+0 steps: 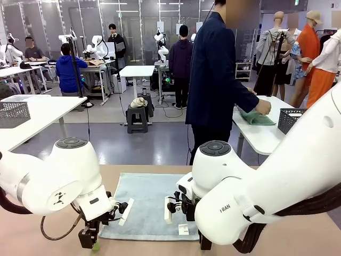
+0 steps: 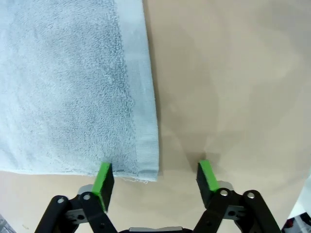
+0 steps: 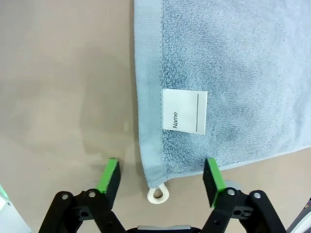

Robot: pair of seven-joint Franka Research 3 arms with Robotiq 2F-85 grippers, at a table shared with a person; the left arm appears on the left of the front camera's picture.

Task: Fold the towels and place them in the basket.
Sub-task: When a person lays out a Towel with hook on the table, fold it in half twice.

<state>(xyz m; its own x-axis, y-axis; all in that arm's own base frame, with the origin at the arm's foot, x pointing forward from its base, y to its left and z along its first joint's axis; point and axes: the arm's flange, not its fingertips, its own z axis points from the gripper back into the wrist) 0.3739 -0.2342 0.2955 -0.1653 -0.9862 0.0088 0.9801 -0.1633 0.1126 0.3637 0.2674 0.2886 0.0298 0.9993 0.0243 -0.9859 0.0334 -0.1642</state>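
Both empty and wide open, left gripper [image 2: 155, 177] and right gripper [image 3: 163, 177] each straddle a towel [image 1: 146, 200] corner at the table's [image 2: 233, 73] near edge.

The left arm [image 1: 50, 178] and right arm [image 1: 250, 186] both crouch low, wrists turned downward. The left pincer [image 2: 155, 177] gapes wide, gripping nothing. The right pincer [image 3: 161, 175] likewise stands wide apart, empty.

White rounded arms [image 1: 48, 184], grey joint caps [image 1: 71, 143], black claws [image 2: 155, 177], green pads [image 2: 104, 177], black cable [image 1: 48, 237]
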